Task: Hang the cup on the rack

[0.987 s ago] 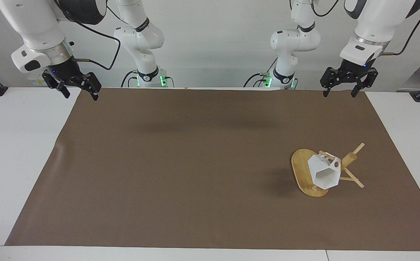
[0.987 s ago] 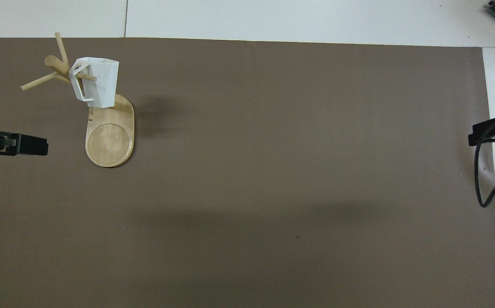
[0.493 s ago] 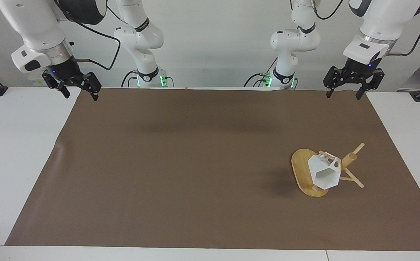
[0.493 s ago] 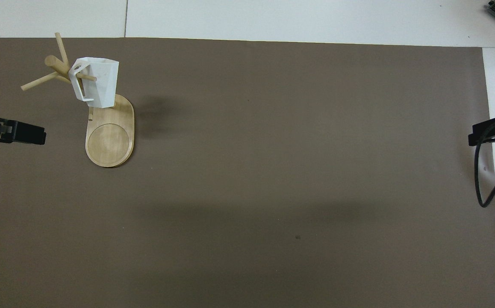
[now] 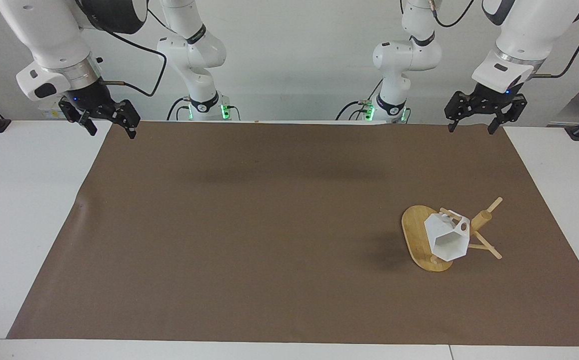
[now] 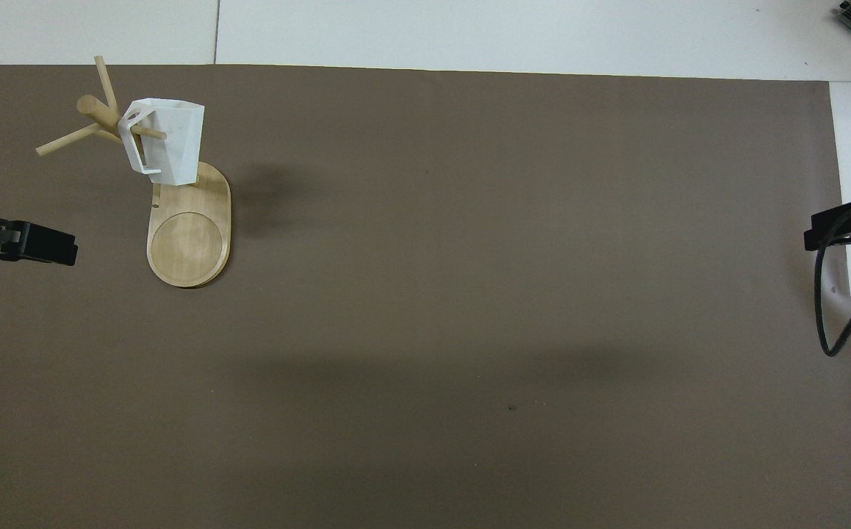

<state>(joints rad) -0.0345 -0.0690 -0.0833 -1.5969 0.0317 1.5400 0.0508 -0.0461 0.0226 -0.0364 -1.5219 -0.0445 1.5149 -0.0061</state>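
Observation:
The white faceted cup (image 5: 448, 239) hangs by its handle on a peg of the bamboo rack (image 5: 414, 235), mouth tilted away from the robots. The rack stands on the mat toward the left arm's end of the table. In the overhead view the cup (image 6: 172, 139) hangs over the rack's oval base (image 6: 189, 239). My left gripper (image 5: 469, 129) is open and empty, raised over the mat's corner by its own base, apart from the rack. My right gripper (image 5: 112, 134) is open and empty, raised over the other corner by its base, and waits.
A brown mat (image 5: 269, 225) covers most of the white table (image 5: 19, 200). The right arm's black cable (image 6: 833, 308) hangs over the mat's edge at its end of the table.
The left gripper has shifted slightly over its corner of the mat. The cup, the rack and the right arm have not moved.

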